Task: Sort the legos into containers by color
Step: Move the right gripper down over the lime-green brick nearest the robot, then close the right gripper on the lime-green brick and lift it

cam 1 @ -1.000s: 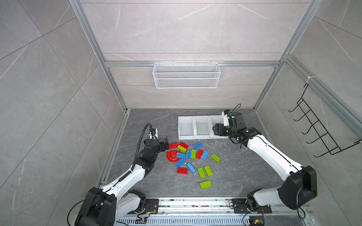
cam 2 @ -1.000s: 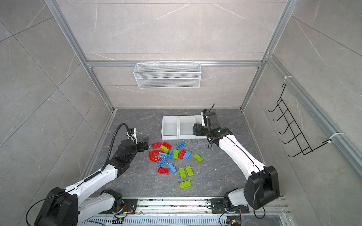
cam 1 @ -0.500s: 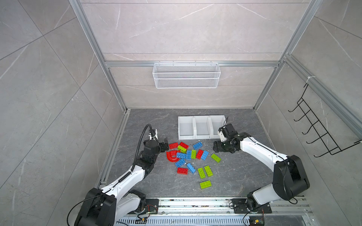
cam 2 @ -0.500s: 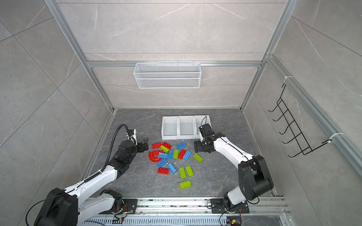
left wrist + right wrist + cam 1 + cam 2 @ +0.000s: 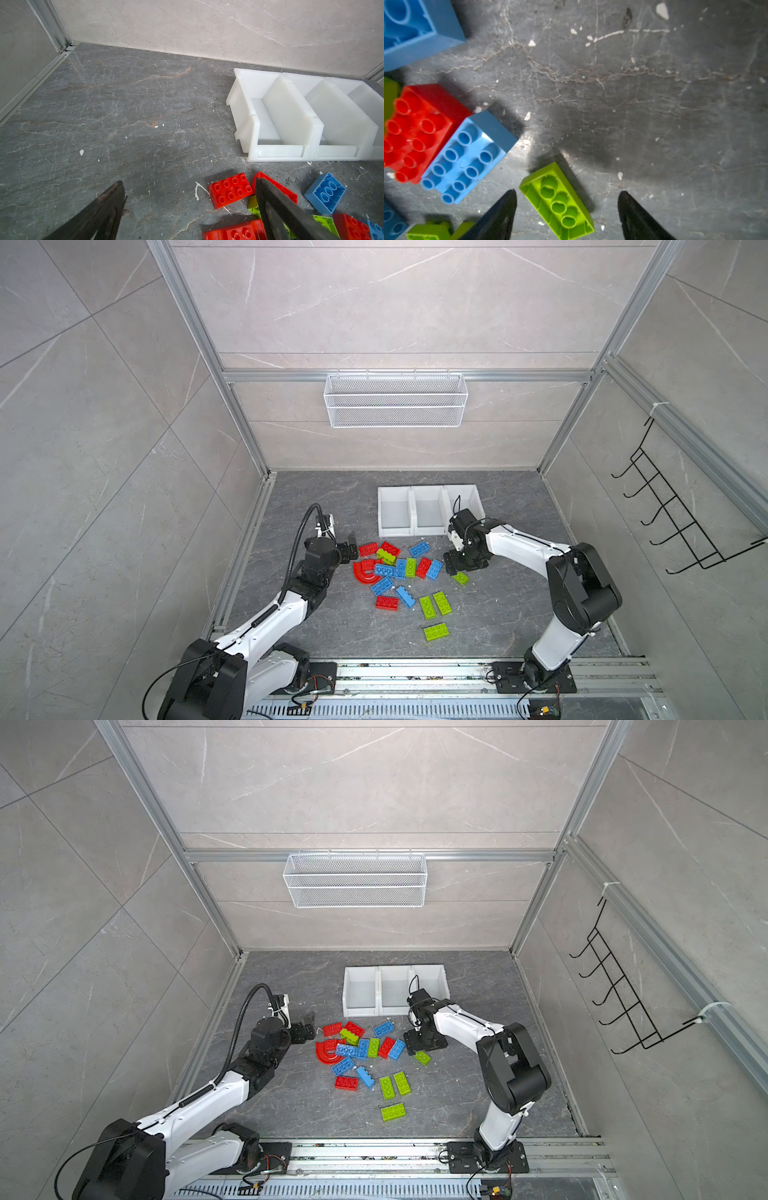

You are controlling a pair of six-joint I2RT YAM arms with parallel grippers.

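Right hand pointing down, spread wide over upturned green lego.

White mesh basket on back wall; black hook rack on side wall.

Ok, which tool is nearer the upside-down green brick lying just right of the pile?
Right. The right tool hangs open over the green brick, tips either side of it. The left tool, also open, is beside a red brick across the pile.
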